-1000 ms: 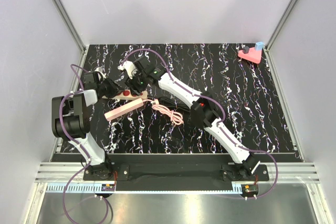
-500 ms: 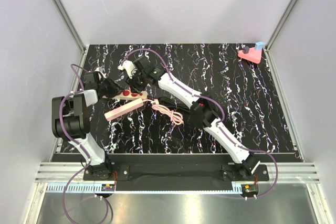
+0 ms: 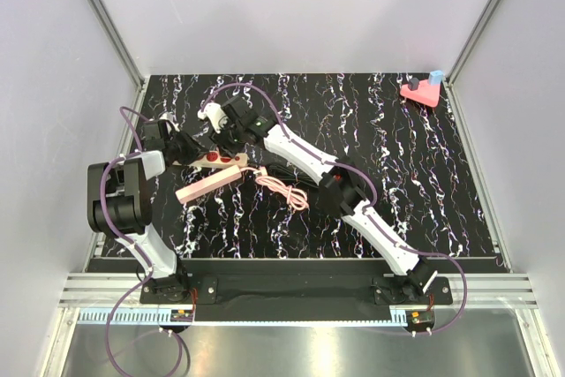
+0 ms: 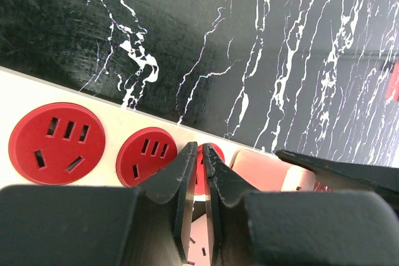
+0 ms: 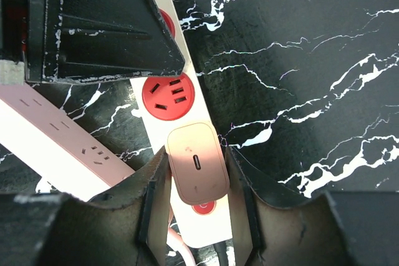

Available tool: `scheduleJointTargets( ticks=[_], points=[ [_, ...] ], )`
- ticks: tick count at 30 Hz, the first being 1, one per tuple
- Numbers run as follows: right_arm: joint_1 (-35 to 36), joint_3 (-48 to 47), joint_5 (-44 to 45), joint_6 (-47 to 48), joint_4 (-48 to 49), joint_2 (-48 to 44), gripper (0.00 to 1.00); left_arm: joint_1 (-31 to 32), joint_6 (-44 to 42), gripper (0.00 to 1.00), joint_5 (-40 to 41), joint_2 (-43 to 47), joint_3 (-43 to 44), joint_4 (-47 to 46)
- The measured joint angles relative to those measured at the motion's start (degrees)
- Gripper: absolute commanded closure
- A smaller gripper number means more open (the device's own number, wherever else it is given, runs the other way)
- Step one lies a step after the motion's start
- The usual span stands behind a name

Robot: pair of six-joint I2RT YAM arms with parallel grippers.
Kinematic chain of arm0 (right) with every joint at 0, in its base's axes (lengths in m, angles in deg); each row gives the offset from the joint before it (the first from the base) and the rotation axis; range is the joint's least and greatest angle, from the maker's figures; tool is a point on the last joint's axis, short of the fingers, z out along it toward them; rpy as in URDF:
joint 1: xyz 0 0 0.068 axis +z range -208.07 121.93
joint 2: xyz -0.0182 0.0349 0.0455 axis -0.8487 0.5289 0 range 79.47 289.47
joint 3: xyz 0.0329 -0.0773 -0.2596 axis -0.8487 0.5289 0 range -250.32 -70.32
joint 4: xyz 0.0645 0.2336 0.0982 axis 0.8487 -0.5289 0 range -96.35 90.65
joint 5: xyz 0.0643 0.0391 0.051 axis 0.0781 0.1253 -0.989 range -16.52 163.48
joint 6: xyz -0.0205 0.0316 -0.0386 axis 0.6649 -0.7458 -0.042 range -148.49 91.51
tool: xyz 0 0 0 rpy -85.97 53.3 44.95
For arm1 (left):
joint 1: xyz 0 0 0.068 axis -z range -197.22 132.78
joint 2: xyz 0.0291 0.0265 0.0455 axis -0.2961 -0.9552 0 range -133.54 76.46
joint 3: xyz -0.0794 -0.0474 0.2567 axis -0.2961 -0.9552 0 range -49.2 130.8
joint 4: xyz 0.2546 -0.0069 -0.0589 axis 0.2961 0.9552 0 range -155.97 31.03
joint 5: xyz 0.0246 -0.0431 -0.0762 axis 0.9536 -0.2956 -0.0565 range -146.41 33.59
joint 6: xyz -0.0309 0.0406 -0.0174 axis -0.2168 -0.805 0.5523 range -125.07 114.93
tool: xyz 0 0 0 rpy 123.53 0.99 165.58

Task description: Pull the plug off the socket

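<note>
At the left, the left gripper [image 4: 198, 161] has its fingers drawn together with only a sliver between them and nothing visibly caught. Its tips sit low over the socket [image 4: 25, 88], beside the 2 open red outlets, which looks like a bracing role. The socket lies in the left half of the table, its long axis running roughly left to right in the top view, with a second, pinker strip [image 3: 210, 183] slanting just in front of it. The plug [image 5: 197, 169] sits at the bar's right end, close to the right gripper [image 5: 196, 179]. That gripper's 2 fingers flank the plug across the bar's width and appear clamped on its sides. So the right arm is the one placed to pull — straight up and away from the socket face, I judge, not along the bar.
</note>
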Motion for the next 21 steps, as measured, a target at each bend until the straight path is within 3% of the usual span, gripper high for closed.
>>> scheduleJointTargets(
  ticks=[7, 14, 21],
  points=[
    [1.51, 1.92, 4.72, 0.61, 0.59, -1.33, 1.00, 0.00, 0.00, 0.85, 0.13, 0.00, 0.02, 0.22],
    [2.56, 23.65, 7.78, 1.11, 16.74, -11.43, 1.00, 0.00, 0.00, 0.85, 0.17, 0.04, 0.04, 0.48],
    [2.84, 28.28, 9.07, 1.09, 21.44, -13.35, 1.00, 0.00, 0.00, 0.86, 0.17, 0.04, 0.07, 0.57]
  ],
)
